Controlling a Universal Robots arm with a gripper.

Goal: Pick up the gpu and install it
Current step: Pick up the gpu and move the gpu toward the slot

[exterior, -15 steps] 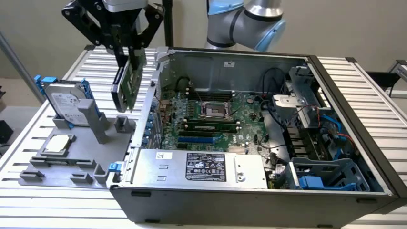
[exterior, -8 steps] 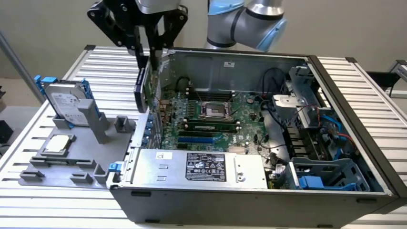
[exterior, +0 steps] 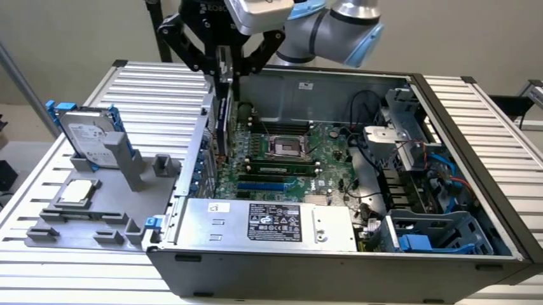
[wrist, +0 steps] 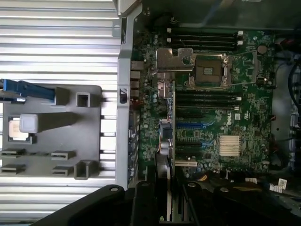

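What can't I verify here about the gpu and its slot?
Whether the gpu touches its slot: exterior view, its lower edge merges with the dark case wall.
Top of the gripper: exterior view, cut off by the frame edge.
Power supply label text: exterior view, too small.
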